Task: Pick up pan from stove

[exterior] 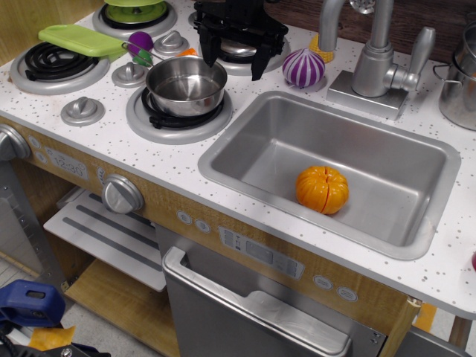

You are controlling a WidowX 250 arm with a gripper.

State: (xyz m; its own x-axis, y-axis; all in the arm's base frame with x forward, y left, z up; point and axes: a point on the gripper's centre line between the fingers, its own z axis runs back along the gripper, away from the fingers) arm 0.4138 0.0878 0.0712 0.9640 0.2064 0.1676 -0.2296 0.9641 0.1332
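The pan is a small round shiny steel pan. It sits upright on the front right burner of the white speckled stove. My black gripper hangs just behind and to the right of the pan, above the back right burner. Its fingers are spread apart and hold nothing. The left finger is close to the pan's far rim, and I cannot tell whether it touches it.
A green board and a purple toy lie left of the pan. A purple striped onion sits by the faucet. The sink holds an orange pumpkin. A steel pot stands far right.
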